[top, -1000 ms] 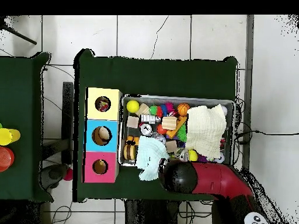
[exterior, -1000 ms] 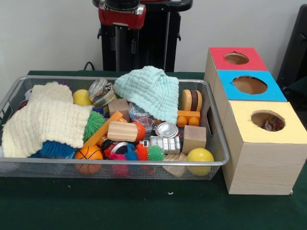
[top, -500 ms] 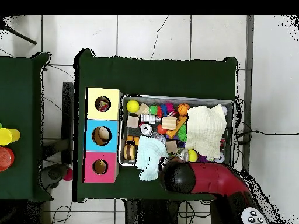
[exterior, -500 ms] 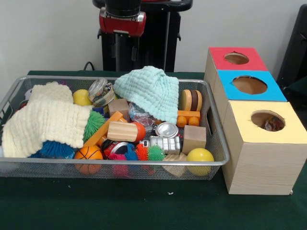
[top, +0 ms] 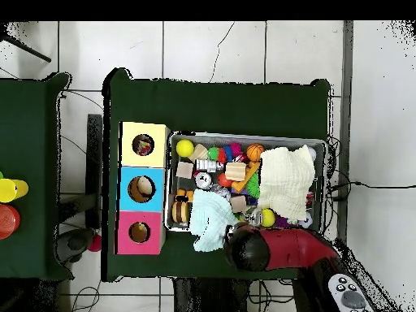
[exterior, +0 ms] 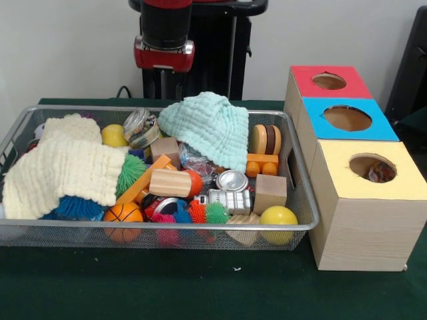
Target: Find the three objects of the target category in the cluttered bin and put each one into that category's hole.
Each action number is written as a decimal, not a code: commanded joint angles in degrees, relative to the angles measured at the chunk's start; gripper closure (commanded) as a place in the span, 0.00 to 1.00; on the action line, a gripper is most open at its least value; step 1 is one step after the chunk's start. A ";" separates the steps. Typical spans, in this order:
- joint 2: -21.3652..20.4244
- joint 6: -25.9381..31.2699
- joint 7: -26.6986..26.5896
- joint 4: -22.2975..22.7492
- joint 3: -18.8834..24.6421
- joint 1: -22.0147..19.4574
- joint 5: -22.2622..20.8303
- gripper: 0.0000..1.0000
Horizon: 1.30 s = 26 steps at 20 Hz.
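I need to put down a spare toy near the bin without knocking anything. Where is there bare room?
The green table is bare in front of the wire bin and the yellow box. Inside the bin it is crowded: cloths, balls and blocks fill it wall to wall.

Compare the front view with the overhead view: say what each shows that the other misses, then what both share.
Only the front view shows the wood-grain sides of the boxes and the blue spiky ball peeking from under the cream cloth. Only the overhead view shows the tiled floor and a second table with a yellow object. Both share the wire bin, mint cloth, basketball and the three coloured holes.
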 commanded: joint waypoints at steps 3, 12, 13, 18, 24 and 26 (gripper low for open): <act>6.26 -2.16 -4.58 -7.61 3.00 -5.31 -5.82 0.00; 5.68 2.26 -11.47 -9.33 6.83 -8.81 -10.13 0.00; 5.68 2.75 -11.96 -9.62 7.31 -9.32 -10.25 0.00; 6.51 2.34 -11.94 -10.47 8.88 -11.03 -12.13 0.00; 6.60 3.02 -11.78 -10.61 11.24 -13.12 -12.59 0.00; 6.23 3.77 -12.23 -10.77 11.63 -13.56 -13.05 0.00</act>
